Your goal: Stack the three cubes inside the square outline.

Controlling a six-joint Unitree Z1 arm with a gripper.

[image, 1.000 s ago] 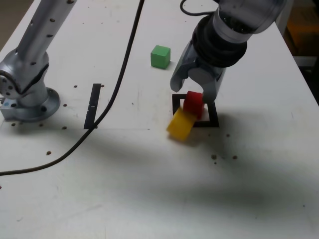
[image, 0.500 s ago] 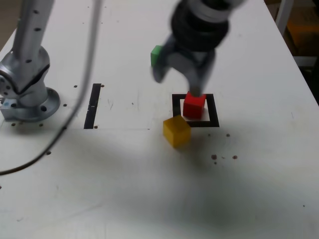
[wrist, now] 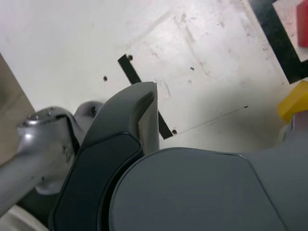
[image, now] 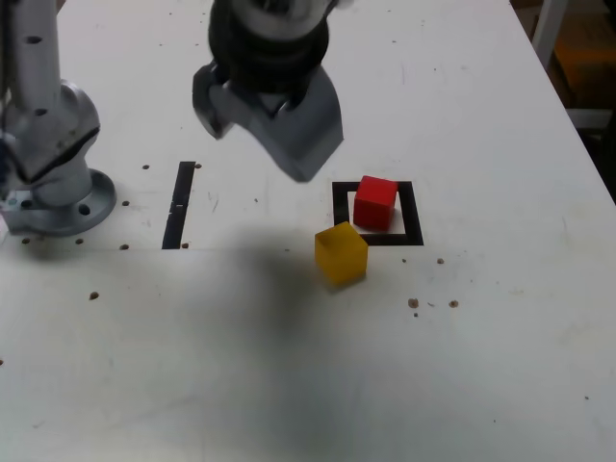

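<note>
The tool [image: 265,125] hangs spread wide and empty above the desk [image: 481,366]. The red cube [image: 374,202] sits inside the square outline [image: 411,207] – the yellow cube [image: 341,253] just outside, skewed, so a careless regrasp could knock red askew.

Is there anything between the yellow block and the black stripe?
No. In the exterior view, only bare white table lies between the yellow block and the black stripe, shaded by the arm's shadow.

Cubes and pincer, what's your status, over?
Pincer open, empty, raised. Red cube in outline, yellow outside, touching the tape. Green hidden.
</note>
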